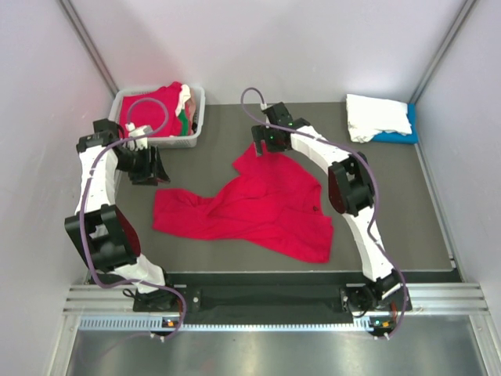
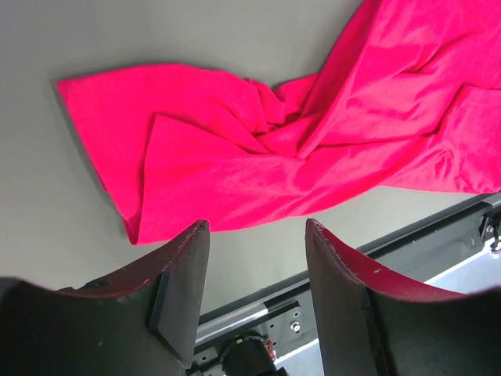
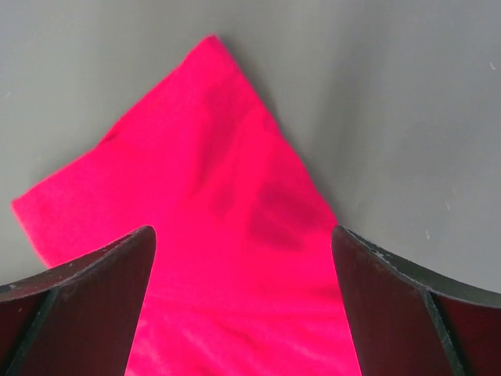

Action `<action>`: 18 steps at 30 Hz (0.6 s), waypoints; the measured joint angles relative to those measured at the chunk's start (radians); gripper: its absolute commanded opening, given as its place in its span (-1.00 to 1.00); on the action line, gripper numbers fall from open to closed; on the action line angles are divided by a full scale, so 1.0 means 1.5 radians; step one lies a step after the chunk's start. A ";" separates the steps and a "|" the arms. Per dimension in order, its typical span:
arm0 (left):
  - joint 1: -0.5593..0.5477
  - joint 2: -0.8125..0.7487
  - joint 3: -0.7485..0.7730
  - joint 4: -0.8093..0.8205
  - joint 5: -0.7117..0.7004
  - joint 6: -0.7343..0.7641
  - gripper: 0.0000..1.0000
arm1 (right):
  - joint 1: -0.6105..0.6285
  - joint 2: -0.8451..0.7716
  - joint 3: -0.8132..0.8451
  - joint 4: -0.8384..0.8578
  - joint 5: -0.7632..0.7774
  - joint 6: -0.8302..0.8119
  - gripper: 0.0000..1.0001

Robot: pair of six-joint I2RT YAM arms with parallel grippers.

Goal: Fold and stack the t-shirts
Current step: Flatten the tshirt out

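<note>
red t-shirt soft, limp; best pinch at far corner under right gripper, jaws wide, empty. left gripper parted, empty, beside it.

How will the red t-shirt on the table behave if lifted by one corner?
Probably floppy: the red t-shirt lies in soft creases, so it would likely hang and drape. Probably light too: the cloth looks thin, and its corner lies flat.

Left arm and right arm: white shells, bulky black joint housings, a lilac cable looping along each. The left gripper has curved fingers that look dark maroon.
</note>
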 measured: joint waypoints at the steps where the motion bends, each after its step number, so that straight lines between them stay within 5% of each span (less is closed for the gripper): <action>1: 0.000 0.000 -0.004 0.001 0.002 0.000 0.14 | 0.000 0.018 0.025 -0.009 -0.001 -0.002 0.88; 18: 0.000 0.000 -0.025 0.005 0.016 0.000 0.14 | -0.021 0.072 0.094 -0.034 -0.045 -0.008 0.70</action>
